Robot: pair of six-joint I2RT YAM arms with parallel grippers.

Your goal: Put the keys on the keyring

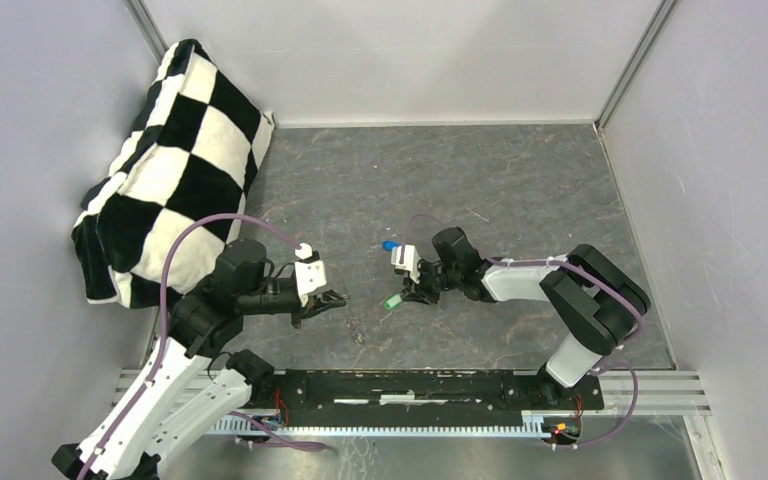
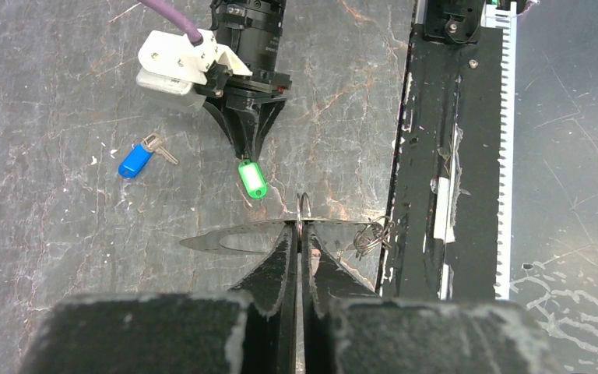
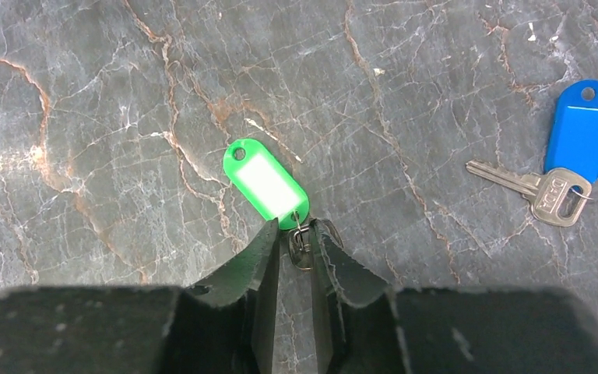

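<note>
Keyring, a thin grey metal loop [image 2: 303, 207], stands upright in the pressed-together tips of my left gripper [image 2: 300, 232], over the grey marbled table [image 3: 124, 117]. Facing it, my right gripper [image 3: 297, 236] sets its jaws narrowly around the metal end of the small green-headed key [image 3: 265, 183], which lies flat. Whether they truly grip it I cannot tell. The blue-headed key [image 3: 582, 128] lies apart on the table, untouched. The risk as I see it: so thin a piece could slip or twist out of the tips on lifting. A slightly off approach could also knock the loop askew in the left pinch and spoil the threading.
</note>
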